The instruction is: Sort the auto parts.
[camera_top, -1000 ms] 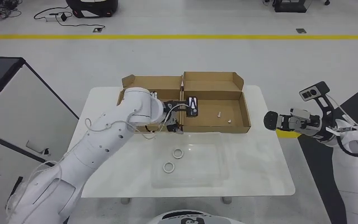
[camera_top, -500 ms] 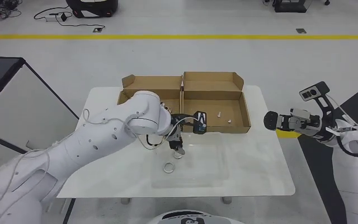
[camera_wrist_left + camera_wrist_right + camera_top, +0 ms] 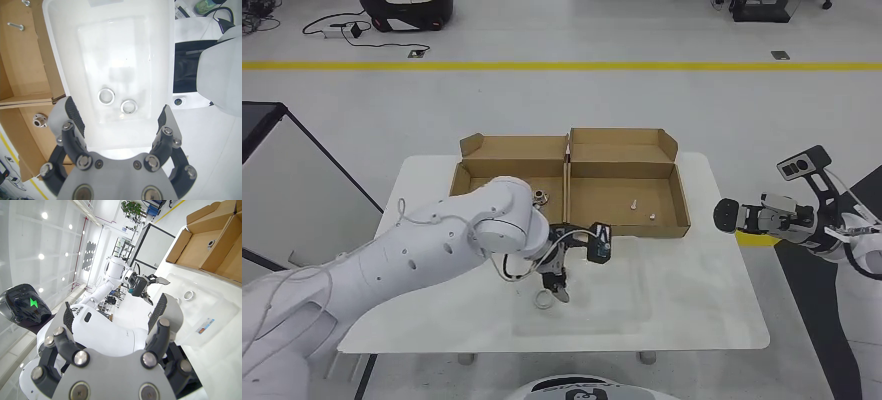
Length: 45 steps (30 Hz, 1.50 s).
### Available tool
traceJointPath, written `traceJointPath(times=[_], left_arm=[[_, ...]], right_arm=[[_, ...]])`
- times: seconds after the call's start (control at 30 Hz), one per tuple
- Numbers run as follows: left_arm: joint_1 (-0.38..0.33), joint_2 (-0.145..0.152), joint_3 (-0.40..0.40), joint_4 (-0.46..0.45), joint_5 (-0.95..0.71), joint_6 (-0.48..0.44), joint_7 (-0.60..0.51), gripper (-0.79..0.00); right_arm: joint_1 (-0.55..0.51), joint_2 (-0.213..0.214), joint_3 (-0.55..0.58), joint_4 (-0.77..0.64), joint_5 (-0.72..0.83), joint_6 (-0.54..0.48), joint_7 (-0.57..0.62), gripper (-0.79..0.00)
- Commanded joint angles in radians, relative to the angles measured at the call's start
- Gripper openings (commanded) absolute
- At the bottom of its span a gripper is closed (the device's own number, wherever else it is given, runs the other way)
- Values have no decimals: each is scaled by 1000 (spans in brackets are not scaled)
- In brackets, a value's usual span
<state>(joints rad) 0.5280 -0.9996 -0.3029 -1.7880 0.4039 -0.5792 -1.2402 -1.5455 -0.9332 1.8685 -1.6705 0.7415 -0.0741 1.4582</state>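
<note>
Left gripper hangs splayed and empty above the clear tray, at the end where 2 rings lie flat just beside each other, ring A and ring B, likely lining up to pick 1 of this unsorted stock. Right gripper, also spread wide with nothing in it, sits off beyond the edge of the table, probably to leave the tray free for the other arm. Sorted so far, by my reading: 1 flange in the left cardboard box, 2 bolts in the right cardboard box, each kind to its own box.
</note>
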Motion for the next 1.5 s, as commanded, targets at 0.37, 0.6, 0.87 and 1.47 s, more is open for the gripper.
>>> traceJointPath(times=[0.37,0.6,0.87,1.47], left_arm=[[55,-17,30,42,65,-2,28,0],[68,-36,39,74,96,-6,54,0],[67,-58,40,107,151,-24,92,-86],[111,-70,35,162,247,-52,140,-329]], right_arm=[[0,0,0,0,0,0,0,0],[0,0,0,0,0,0,0,0],[0,0,0,0,0,0,0,0],[0,0,0,0,0,0,0,0]])
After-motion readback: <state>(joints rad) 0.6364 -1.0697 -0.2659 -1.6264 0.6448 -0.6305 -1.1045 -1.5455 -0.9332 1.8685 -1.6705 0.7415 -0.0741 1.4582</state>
